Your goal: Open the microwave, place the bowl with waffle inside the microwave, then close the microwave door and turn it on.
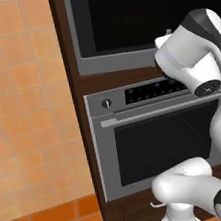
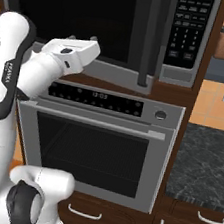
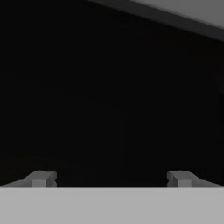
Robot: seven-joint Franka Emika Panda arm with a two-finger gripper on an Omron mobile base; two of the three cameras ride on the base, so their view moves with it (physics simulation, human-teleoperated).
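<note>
Two light grey fingertips [image 3: 41, 178] spread wide, end effector [image 3: 110, 178] released and empty, faced close at the microwave door [image 2: 82, 14], door seen shut, microwave [image 1: 119, 25] built in above the oven [image 2: 99, 142].

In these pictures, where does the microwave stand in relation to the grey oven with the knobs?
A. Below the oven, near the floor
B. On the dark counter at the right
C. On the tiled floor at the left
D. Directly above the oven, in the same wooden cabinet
D: in the right base view the microwave, with its black glass front, sits just above the oven in the same brown cabinet column.
</note>
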